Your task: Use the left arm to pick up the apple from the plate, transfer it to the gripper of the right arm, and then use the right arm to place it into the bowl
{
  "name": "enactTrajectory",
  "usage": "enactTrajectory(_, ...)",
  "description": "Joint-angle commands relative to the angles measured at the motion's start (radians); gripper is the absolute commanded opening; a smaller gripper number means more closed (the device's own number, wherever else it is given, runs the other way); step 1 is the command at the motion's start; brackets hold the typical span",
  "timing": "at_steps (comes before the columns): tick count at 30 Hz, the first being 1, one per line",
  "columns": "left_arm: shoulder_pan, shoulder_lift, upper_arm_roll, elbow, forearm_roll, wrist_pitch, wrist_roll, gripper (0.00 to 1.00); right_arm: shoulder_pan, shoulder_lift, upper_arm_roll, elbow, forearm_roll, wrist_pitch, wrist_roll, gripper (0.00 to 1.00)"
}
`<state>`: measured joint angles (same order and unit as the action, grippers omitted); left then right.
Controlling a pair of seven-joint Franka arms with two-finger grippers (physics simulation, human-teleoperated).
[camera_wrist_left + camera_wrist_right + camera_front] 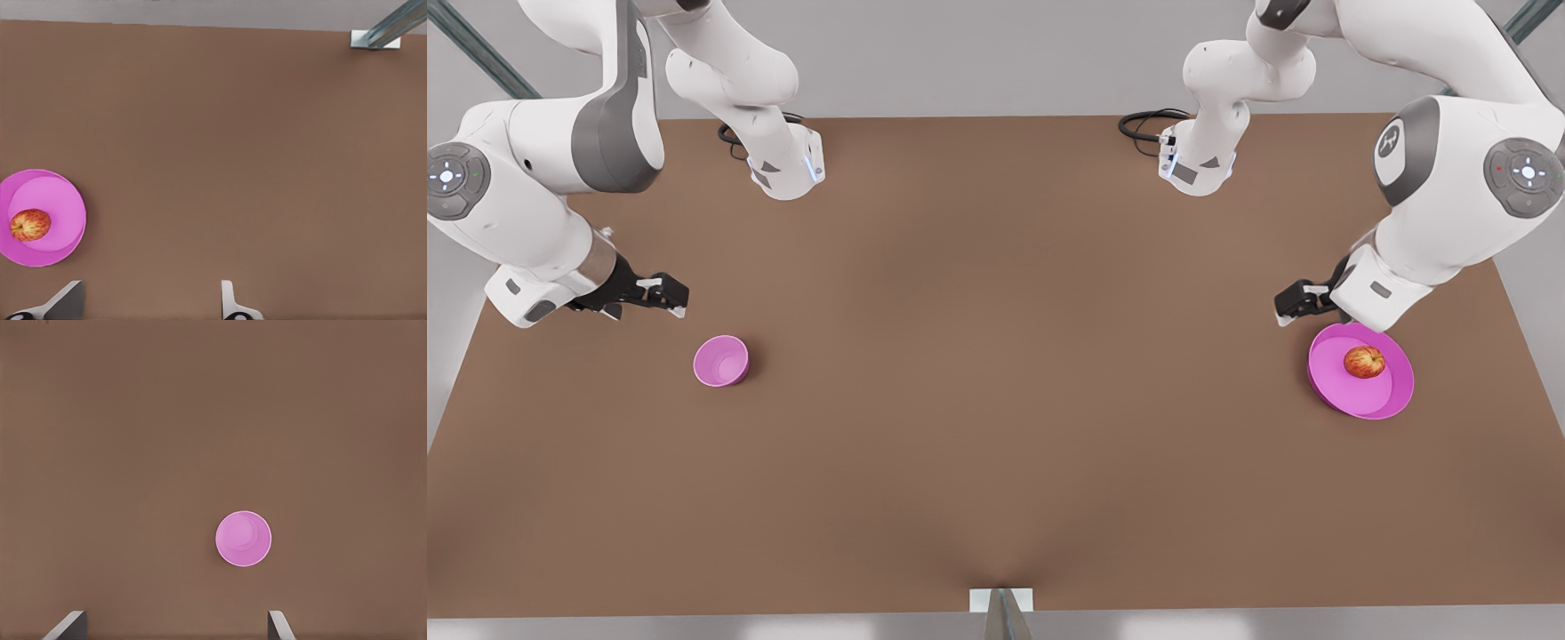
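Matt brown table (pixel 996 400), smooth plastic-looking plate (pixel 1396 396) and bowl (pixel 721 361) (both pink)

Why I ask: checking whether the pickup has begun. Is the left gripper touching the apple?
Apart. In the left wrist view the left gripper's open fingertips frame bare table, while the apple sits off to the side on the plate.

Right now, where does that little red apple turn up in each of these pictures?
Front view: the apple sits on the plate at the front view's right, just below the left pincer.
Left wrist view: the apple lies on the plate at the picture's edge, apart from the open fingertips.
Right wrist view: no apple; the bowl is there.
Shared landmark: the brown table.
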<state>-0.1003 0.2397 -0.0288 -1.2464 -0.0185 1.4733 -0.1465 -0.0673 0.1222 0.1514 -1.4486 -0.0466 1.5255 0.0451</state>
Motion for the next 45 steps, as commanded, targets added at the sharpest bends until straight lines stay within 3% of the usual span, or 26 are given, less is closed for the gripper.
enactTrajectory(1, 0.002, -0.003, 0.0, -0.021, 0.011, 0.039, 0.128, 1.0, -0.002, -0.001, 0.0, 0.0, 0.001, 0.001, 0.005, 1.0)
enactTrajectory(3, 0.019, 0.023, 0.001, -0.034, 0.011, 0.059, 0.123, 1.0, 0.0, -0.001, 0.0, 0.0, 0.001, 0.001, 0.005, 1.0)
enactTrajectory(7, 0.183, -0.052, 0.003, -0.399, -0.026, 0.416, 0.243, 1.0, 0.0, -0.001, 0.0, 0.0, 0.001, 0.002, 0.005, 1.0)
enactTrajectory(8, 0.191, -0.062, 0.059, -0.512, -0.05, 0.542, 0.361, 1.0, 0.0, -0.001, 0.0, 0.0, 0.001, 0.002, 0.005, 1.0)
enactTrajectory(12, 0.197, -0.033, 0.181, -0.637, -0.104, 0.728, 0.682, 1.0, 0.0, -0.001, 0.0, 0.0, 0.001, 0.002, 0.005, 1.0)
enactTrajectory(16, 0.234, -0.005, 0.213, -0.751, -0.118, 0.93, 0.87, 1.0, 0.0, -0.001, 0.0, 0.0, 0.001, 0.005, 0.01, 1.0)
enactTrajectory(24, 0.32, 0.109, 0.24, -0.783, -0.273, 0.992, 1.165, 1.0, -0.012, -0.001, 0.002, -0.001, 0.028, 0.007, 0.009, 1.0)
enactTrajectory(45, 0.358, 0.283, 0.25, -0.775, -0.288, 1.045, 1.22, 1.0, -0.02, 0.004, 0.0, -0.001, 0.028, 0.007, -0.01, 1.0)
